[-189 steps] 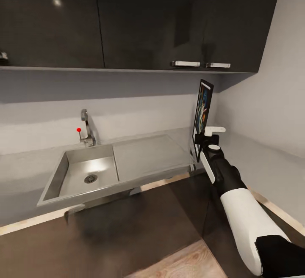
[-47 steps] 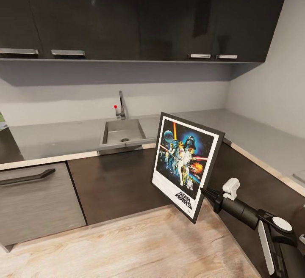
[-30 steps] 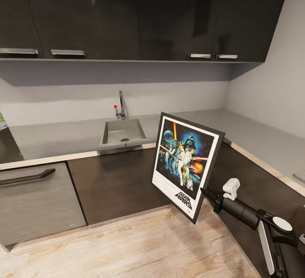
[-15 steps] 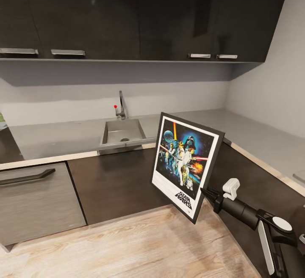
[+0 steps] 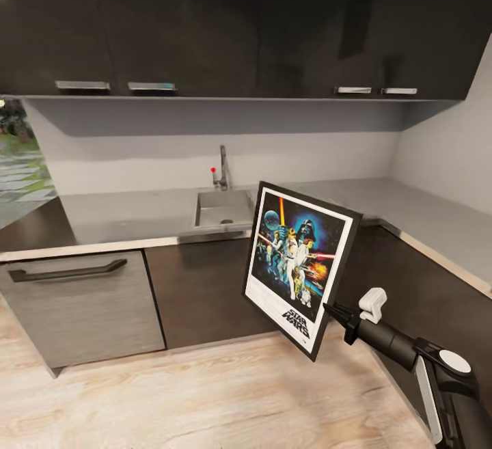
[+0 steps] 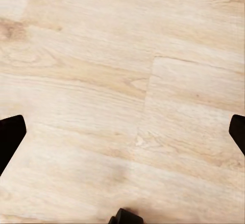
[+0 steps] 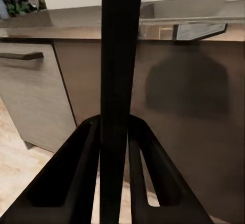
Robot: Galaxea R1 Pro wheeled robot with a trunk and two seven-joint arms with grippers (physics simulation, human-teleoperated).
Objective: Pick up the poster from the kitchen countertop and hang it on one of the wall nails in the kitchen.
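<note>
The poster [image 5: 298,266], a black-framed Star Wars print with a white border, hangs tilted in the air in front of the dark lower cabinets. My right gripper [image 5: 329,309] is shut on its lower right edge. In the right wrist view that edge is a black upright strip [image 7: 120,70] clamped between my two fingers [image 7: 86,175]. The grey kitchen countertop [image 5: 130,211] runs along the back and turns down the right side. My left gripper [image 6: 122,132] is open over light wood floor, with a dark fingertip at each side. No wall nail can be made out.
A steel sink [image 5: 223,208] with a faucet [image 5: 221,167] is set in the counter. Glossy black upper cabinets [image 5: 225,25] hang above. A grey drawer front with a dark handle [image 5: 68,273] stands at the left. Greenery [image 5: 17,155] shows at the far left. Wood floor [image 5: 205,394] lies below.
The whole head view has swung left, so the sink and cabinets sit further right and greenery shows at the left edge. The poster and right arm hold the same place in view.
</note>
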